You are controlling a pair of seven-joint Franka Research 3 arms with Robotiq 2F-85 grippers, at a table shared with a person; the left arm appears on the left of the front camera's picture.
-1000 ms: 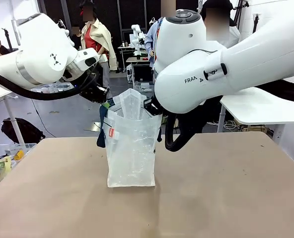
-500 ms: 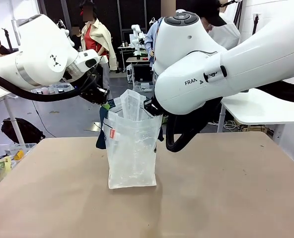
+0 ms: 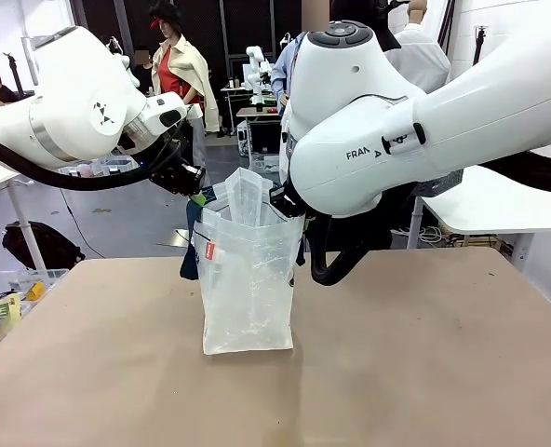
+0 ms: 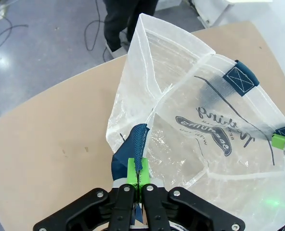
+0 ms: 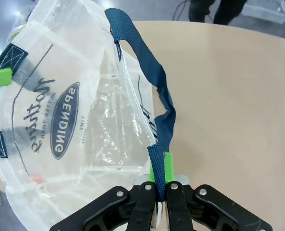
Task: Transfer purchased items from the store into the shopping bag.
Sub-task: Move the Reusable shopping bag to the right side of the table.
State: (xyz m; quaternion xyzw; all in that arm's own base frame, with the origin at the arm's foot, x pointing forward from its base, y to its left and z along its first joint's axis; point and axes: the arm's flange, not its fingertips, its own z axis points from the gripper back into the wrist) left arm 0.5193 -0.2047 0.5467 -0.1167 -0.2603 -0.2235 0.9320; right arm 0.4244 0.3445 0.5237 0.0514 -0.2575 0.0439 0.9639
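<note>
Barely any change in the last second: my left gripper (image 4: 138, 172) and right gripper (image 5: 160, 168) stay clenched on the shopping bag's (image 3: 248, 279) blue strap handles (image 5: 154, 77), bag upright mid-table (image 3: 424, 354), apparently empty, so loading can begin.

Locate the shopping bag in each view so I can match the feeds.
Front: shopping bag stands upright, centre of picture.
Left wrist: it spans centre to right.
Right wrist: it spans left to centre.
Shared landmark: the tan table under it.
</note>
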